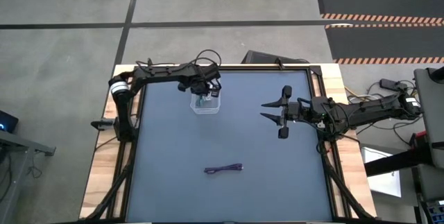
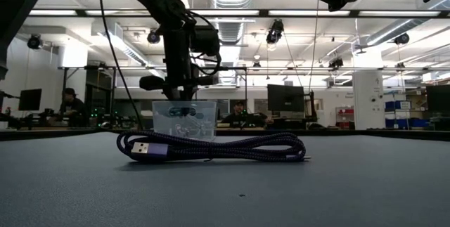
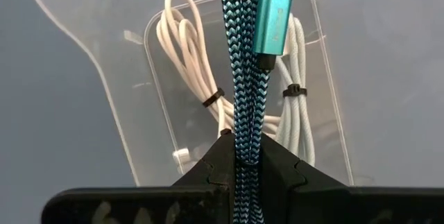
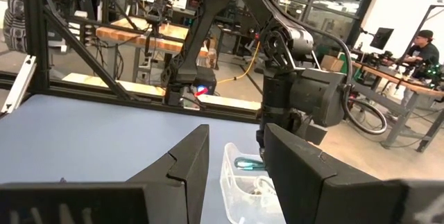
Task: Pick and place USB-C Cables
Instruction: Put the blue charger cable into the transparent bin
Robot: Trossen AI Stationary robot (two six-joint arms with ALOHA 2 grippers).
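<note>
1. Teal braided cable (image 3: 246,78) is hanging clamped in the left gripper (image 3: 239,160) over the clear bin (image 3: 326,78), two white cables (image 3: 187,50) already lying inside.
2. Overhead, the purple cable (image 1: 223,170) is waiting on grey matting; the right gripper (image 1: 272,112) is idling, fingers spread.
</note>
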